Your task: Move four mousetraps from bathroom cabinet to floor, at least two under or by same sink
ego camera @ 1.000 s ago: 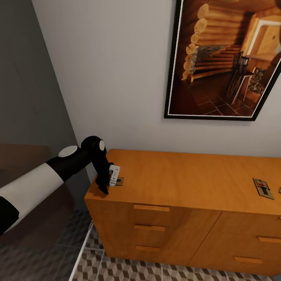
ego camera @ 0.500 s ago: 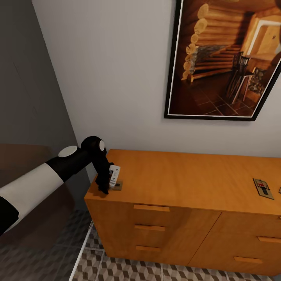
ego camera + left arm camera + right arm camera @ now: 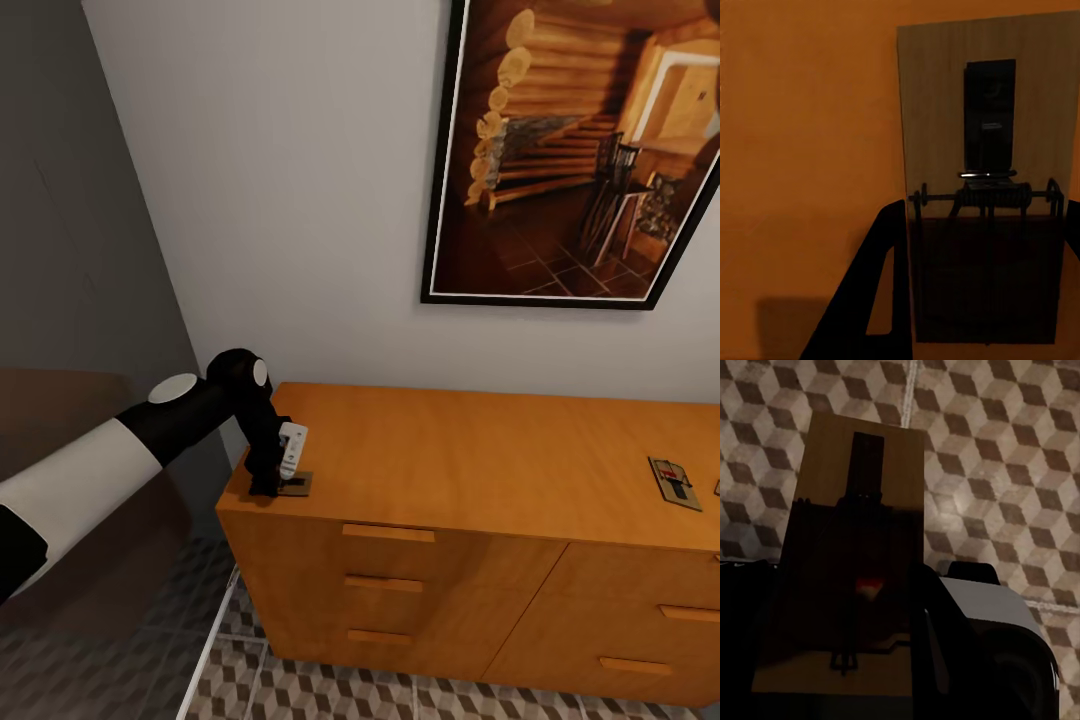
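Observation:
On the orange-brown cabinet (image 3: 470, 470), one mousetrap (image 3: 297, 485) lies at the left front corner of the top. My left gripper (image 3: 270, 482) points straight down on it. In the left wrist view its dark fingers (image 3: 881, 292) press the long sides of that mousetrap (image 3: 982, 135), whose wire spring and dark plate show. A second mousetrap (image 3: 675, 483) lies flat near the top's right end. My right gripper (image 3: 847, 615) is shut on another mousetrap (image 3: 855, 510), held above the cube-patterned bathroom floor (image 3: 1005, 457).
A large framed picture (image 3: 590, 150) hangs on the white wall above the cabinet. A dark grey wall (image 3: 70, 220) stands left of the cabinet. Cube-patterned floor tiles (image 3: 300, 690) run along the cabinet's base. The robot's white body (image 3: 994, 604) shows below the right gripper.
The mousetrap under my left gripper has slid toward the cabinet's front edge, and the gripper has shifted slightly with it. The camera and the rest stay still.

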